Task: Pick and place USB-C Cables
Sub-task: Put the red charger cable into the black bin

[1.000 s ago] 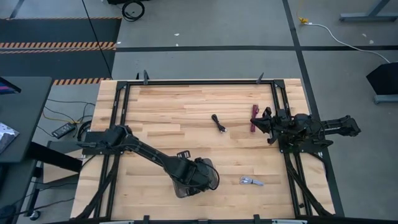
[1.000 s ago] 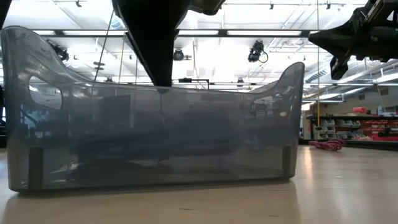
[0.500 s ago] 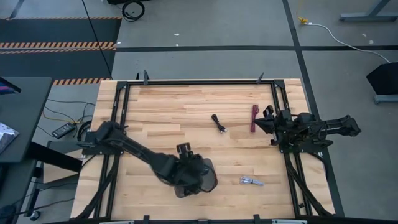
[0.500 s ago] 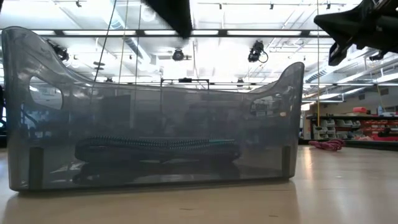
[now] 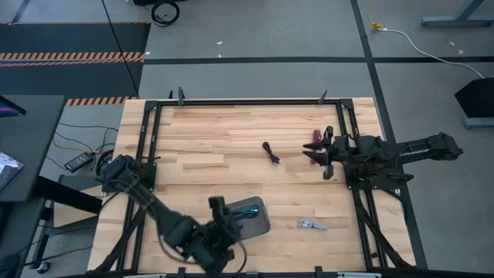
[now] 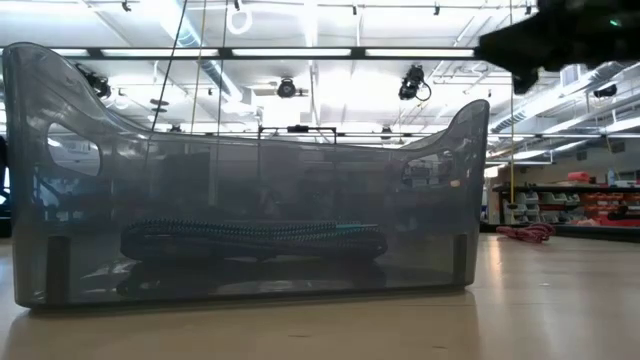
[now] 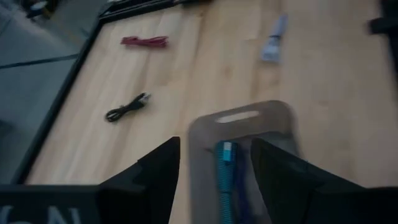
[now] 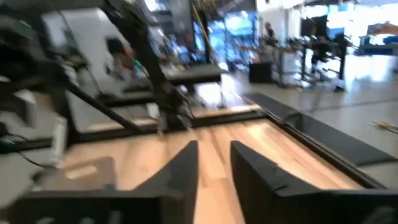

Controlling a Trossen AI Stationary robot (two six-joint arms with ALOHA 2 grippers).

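The grey tray [image 5: 260, 226] stands near the table's near edge, and the teal cable [image 5: 248, 208] lies inside it, seen through the wall [image 6: 250, 236]. My left gripper [image 5: 219, 211] is open and empty, raised just near-left of the tray, which shows between its fingers [image 7: 249, 124]. On the bare wood lie the black cable [image 5: 271, 152], the silver-grey cable [image 5: 311, 225] and the dark red cable [image 5: 316, 137]. My right gripper [image 5: 312, 158] hovers open above the dark red cable's near end. The purple-blue cable lies in the tray beside the teal cable.
A black metal frame [image 5: 247, 101] runs around the table's edges. Both arm bases stand at the left and right sides. Bare wood lies between the tray and the black cable [image 7: 127, 109]. The tray wall [image 6: 250, 160] fills most of the low view.
My left gripper has risen out of the tray, and the teal cable stays lying in the tray. My right gripper has barely moved, staying by the dark red cable.
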